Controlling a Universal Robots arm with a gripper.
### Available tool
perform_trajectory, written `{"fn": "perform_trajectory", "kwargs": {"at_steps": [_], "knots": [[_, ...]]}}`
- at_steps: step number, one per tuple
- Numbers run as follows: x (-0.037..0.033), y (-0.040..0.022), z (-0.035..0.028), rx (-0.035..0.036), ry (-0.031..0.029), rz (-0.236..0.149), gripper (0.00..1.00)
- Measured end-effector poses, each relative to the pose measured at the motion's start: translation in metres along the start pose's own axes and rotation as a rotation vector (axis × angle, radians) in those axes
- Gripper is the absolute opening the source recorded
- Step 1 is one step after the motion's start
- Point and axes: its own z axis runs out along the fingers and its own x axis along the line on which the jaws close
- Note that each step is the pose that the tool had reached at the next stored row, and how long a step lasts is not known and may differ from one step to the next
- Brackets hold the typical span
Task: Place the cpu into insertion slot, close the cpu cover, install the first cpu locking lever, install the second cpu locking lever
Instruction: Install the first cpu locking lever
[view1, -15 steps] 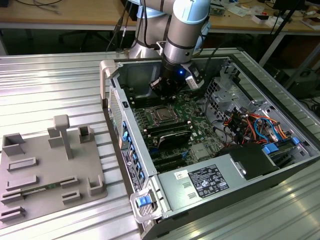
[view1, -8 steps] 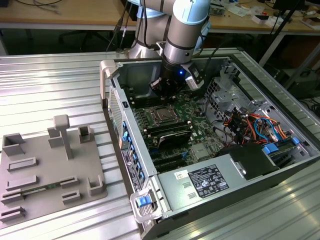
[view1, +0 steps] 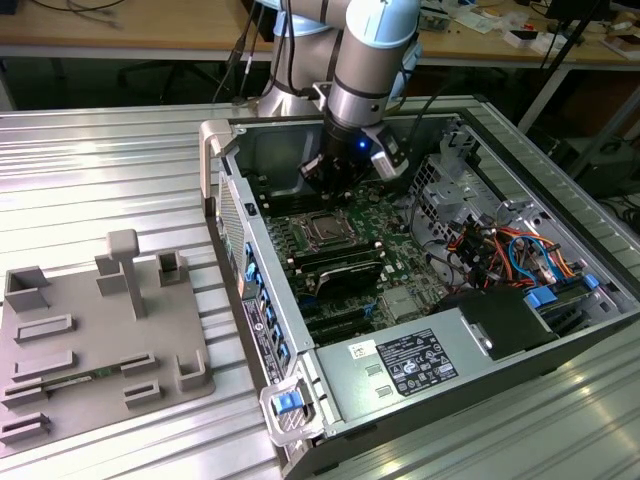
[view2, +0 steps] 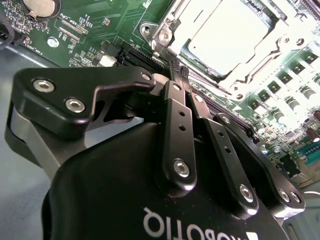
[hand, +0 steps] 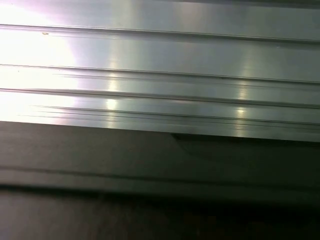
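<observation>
The fingers (view2: 177, 70) are pressed together, their tips meeting with nothing seen between them, just beside the near edge of the insertion slot (view2: 235, 40) in the second wrist view. The gripper (view1: 325, 170) hangs inside the open computer case (view1: 560, 190), over the far part of the green motherboard (view1: 400, 260), a little beyond the socket in the exterior view.

The cpu (view2: 227, 37) lies flat in the insertion slot, its pale metal top facing up. The cpu cover (view2: 272, 47) is down over it, its silvery frame ringing the chip's edges and leaving the centre bare. In the exterior view the socket (view1: 327, 229) sits near the middle of the board, with long black memory slots (view1: 345, 270) on its near side.

A grey power supply box (view1: 420, 365) with a black label fills the near end of the case. Toward the exterior view's left, on the ribbed metal desk (view1: 100, 170), rests a grey fixture plate (view1: 95, 345) with small raised holders
</observation>
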Motion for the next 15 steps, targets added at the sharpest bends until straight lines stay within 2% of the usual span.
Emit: {"fn": "perform_trajectory", "kwargs": {"at_steps": [4, 15], "knots": [[0.0, 0.0, -0.0003, 0.0001, -0.0021, 0.0, 0.11], [0.0001, -0.0018, 0.0023, 0.0001, -0.0023, 0.0, 0.11]]}}
